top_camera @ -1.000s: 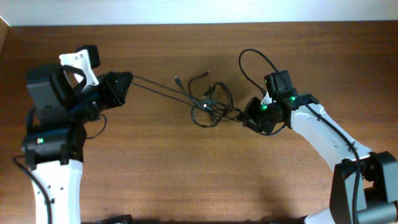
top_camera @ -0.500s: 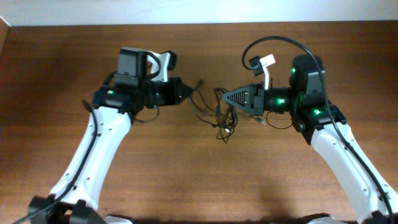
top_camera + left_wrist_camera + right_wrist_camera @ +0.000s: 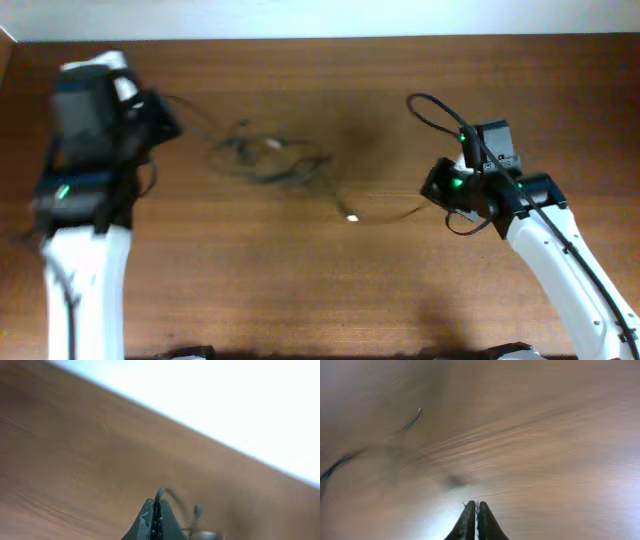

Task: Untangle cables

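Note:
The cables [image 3: 265, 160] lie as a blurred, loose bunch on the wood left of centre. One strand runs from the bunch up to my left gripper [image 3: 172, 120] at the far left. In the left wrist view the left gripper [image 3: 157, 506] is shut on a thin black cable [image 3: 172, 495] that loops away to the right. A separate thin cord with a small pale plug [image 3: 352, 216] trails across the table to my right gripper [image 3: 428, 192]. In the right wrist view the right gripper [image 3: 476, 506] has its jaws pressed together, and a cable strand [image 3: 412, 422] lies far ahead.
The wooden table [image 3: 330, 290] ends at a back edge against a white wall [image 3: 320, 18]. A thicker black arm cable [image 3: 432, 108] arches above the right wrist. Both white arm bases stand at the front corners.
Both arms have pulled apart from the middle. The left arm swung to the far left, dragging the bunch leftward. The right arm drew back right, with a plug-ended cord trailing after it.

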Controlling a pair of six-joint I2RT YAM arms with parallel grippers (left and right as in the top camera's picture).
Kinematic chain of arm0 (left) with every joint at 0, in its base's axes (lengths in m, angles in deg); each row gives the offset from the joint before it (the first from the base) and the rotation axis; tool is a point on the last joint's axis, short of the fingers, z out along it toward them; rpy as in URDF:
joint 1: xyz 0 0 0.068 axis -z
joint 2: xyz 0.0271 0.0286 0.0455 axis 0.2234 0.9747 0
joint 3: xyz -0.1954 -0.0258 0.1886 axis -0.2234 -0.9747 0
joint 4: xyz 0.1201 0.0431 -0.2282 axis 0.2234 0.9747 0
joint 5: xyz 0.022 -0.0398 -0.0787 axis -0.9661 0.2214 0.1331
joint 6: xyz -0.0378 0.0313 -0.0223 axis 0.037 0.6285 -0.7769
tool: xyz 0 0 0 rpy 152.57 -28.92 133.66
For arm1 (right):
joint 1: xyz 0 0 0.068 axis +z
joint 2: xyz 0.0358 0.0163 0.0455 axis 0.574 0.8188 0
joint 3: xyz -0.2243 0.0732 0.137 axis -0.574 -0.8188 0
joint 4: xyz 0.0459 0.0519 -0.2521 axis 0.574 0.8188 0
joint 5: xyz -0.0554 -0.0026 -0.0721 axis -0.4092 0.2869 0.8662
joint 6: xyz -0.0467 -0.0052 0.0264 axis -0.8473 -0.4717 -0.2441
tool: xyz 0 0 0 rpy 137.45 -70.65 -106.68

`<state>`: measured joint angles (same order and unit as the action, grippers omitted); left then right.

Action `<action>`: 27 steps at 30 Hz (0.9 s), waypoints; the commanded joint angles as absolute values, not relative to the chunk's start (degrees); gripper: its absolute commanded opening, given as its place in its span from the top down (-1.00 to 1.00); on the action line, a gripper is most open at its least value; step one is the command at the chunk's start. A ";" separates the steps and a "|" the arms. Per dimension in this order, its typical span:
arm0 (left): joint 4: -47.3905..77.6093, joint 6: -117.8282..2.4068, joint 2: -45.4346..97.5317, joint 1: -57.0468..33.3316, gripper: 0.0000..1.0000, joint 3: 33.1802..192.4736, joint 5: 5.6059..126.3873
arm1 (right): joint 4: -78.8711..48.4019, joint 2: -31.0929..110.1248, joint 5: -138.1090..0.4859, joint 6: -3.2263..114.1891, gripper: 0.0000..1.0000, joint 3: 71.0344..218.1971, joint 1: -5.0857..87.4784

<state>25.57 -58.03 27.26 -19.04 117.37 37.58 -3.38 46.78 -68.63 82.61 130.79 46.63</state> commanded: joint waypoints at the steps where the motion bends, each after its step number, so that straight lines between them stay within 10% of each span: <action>1: 25.48 -62.20 21.45 -23.21 1.00 118.07 34.44 | -0.43 45.87 -52.04 92.75 0.92 130.88 46.19; 12: 26.90 -66.97 17.03 -27.61 1.00 118.07 31.75 | 5.61 45.87 -52.80 92.83 0.92 130.88 33.62; 27: 26.99 -62.62 28.66 -27.58 1.00 118.07 79.35 | 2.33 45.93 -103.05 53.38 0.92 130.83 32.07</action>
<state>28.15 -66.22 28.09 -27.34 117.70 66.91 2.48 46.78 -88.67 66.28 130.73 31.81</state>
